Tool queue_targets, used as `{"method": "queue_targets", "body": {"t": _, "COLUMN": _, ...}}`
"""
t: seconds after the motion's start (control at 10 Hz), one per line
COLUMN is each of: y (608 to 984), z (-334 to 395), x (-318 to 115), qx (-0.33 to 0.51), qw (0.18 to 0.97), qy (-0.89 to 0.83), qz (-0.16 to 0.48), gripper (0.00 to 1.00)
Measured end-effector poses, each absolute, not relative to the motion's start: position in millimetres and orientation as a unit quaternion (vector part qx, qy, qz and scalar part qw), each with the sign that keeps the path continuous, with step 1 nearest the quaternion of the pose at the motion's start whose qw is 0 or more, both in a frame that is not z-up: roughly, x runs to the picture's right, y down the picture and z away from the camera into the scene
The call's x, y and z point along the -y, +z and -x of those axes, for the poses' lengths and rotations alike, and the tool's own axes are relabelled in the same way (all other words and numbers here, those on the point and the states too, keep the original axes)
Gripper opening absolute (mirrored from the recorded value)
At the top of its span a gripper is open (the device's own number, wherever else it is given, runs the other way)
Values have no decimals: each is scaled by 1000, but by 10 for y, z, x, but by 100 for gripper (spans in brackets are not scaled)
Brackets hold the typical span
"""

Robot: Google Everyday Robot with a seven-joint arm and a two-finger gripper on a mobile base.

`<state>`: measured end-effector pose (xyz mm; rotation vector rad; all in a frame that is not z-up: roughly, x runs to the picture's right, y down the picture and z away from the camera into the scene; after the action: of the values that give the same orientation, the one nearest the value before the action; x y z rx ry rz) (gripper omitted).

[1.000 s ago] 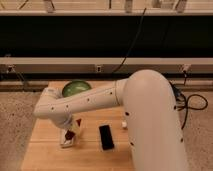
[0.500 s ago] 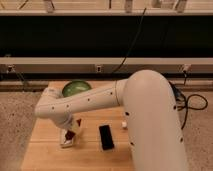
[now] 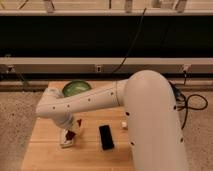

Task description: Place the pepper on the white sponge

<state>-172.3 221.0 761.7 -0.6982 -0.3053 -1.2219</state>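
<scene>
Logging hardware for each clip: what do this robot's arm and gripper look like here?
The arm is smooth, glossy white, made of thick rounded segments that narrow toward the wrist, with a row of small dark dots along the forearm. The gripper at its end is a white housing, low over the wooden table. A black cable loops beside the arm's base.

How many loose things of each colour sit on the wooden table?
Green: 1, round green bowl
Black: 1, flat black phone
Dark red: 1, dark red pepper, under the gripper
White: 2, off-white rectangular sponge, small white item
Total: 5
</scene>
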Motion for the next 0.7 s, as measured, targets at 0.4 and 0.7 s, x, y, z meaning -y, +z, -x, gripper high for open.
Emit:
{"method": "queue_targets", "body": {"t": 0.4, "y": 7630, "z": 1715, "x": -2217, "qx": 141, "qw": 752, "qy": -560, "qz": 320, "gripper": 40}}
{"method": "queue_targets", "body": {"t": 0.7, "y": 7647, "z": 1714, "x": -2232, "qx": 144, "qw": 751, "qy": -559, "qz": 319, "gripper": 35}}
